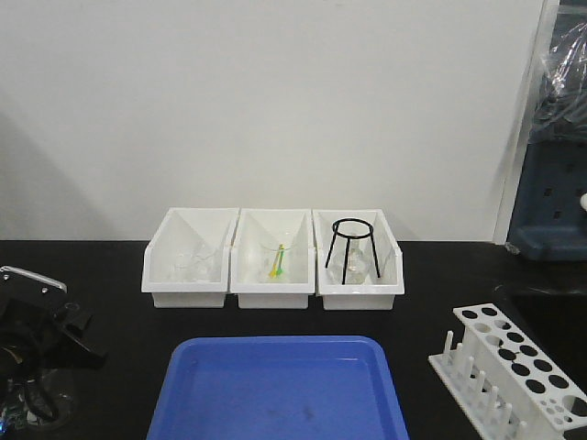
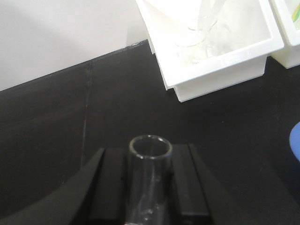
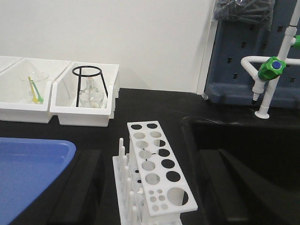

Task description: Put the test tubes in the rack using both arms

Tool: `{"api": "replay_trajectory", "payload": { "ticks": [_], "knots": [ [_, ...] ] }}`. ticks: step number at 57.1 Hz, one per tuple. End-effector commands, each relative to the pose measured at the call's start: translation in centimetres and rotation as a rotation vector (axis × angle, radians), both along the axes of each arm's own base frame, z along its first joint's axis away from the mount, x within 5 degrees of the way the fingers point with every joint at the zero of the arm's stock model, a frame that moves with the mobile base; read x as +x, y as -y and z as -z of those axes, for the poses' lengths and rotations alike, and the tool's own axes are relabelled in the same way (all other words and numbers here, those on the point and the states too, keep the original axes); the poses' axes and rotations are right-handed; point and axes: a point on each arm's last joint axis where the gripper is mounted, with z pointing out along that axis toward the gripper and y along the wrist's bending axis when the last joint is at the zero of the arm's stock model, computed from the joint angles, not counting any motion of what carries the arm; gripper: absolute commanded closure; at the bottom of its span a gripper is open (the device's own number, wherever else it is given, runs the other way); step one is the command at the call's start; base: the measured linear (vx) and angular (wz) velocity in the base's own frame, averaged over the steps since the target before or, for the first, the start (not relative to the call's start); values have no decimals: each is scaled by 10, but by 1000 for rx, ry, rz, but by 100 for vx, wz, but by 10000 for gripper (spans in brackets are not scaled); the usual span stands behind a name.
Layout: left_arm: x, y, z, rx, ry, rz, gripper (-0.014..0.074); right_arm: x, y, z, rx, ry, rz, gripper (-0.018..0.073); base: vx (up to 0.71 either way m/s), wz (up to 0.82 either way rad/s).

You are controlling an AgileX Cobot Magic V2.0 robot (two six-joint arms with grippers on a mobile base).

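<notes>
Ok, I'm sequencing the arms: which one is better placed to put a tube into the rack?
Right, probably: the right gripper is open with the rack directly before it, while the left gripper, though gripping the test tube, sits at the opposite side.

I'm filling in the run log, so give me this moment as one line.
left gripper: shut on test tube | right gripper: open, facing rack | rack: no tubes in it
</notes>
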Motion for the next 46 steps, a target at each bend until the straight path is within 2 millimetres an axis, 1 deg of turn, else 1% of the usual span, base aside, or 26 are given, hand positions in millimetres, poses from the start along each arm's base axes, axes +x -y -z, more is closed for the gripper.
{"api": "replay_trajectory", "payload": {
  "ticks": [1,12,24,32,46],
  "knots": [
    [4,-1,-32,-32,144,-9,318,2,0,-16,-8,101,-1,67,0,0],
    [3,-1,-32,-32,138,-10,407,2,0,-16,-8,101,-1,67,0,0],
    [3,-1,-32,-32,138,-10,524,2,0,-16,-8,101,-1,67,0,0],
    [2,-1,-37,-29,153,-9,600,2,0,-16,-8,101,-1,67,0,0],
    [-4,-1,-60,-29,212,-10,601,2,0,-16,-8,103,-1,67,0,0]
  ]
}}
